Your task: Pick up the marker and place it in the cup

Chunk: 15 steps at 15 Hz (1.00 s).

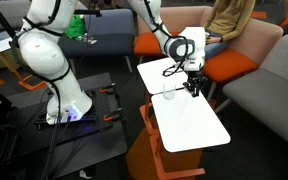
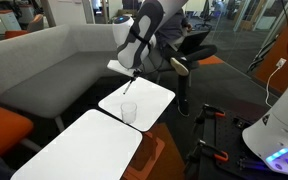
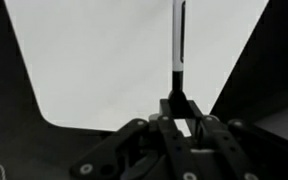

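My gripper (image 1: 193, 88) is shut on the marker (image 3: 178, 45), a thin dark stick with a pale band that pokes out from between the jaws (image 3: 178, 100) in the wrist view. In an exterior view the marker (image 2: 127, 87) hangs below the gripper (image 2: 132, 76), above the far edge of a white table. The clear cup (image 1: 169, 95) stands upright on that table (image 2: 152, 95), a short way from the gripper and lower; it also shows in an exterior view (image 2: 130, 112). The cup is out of the wrist view.
A second white table (image 1: 192, 128) adjoins the first (image 1: 160, 70). Grey and orange sofas (image 1: 269, 75) surround them. The robot's white base (image 1: 56, 70) stands on a dark platform. A person sits behind (image 1: 229, 20). A grey sofa (image 2: 44, 60) lies beyond the tables.
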Each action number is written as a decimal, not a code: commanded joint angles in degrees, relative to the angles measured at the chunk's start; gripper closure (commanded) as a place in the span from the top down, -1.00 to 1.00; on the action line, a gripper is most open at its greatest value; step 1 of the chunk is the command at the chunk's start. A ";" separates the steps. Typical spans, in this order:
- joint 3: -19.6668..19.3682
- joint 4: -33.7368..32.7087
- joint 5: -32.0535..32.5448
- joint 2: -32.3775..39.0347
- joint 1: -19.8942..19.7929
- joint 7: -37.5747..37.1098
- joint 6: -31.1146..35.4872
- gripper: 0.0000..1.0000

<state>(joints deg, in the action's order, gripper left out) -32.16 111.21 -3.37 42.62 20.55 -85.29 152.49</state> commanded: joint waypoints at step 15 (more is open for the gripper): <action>11.08 -3.85 43.60 -7.27 10.91 -36.55 -38.72 -0.89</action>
<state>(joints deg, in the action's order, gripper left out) -26.96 109.19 37.33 35.58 35.55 -118.72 119.31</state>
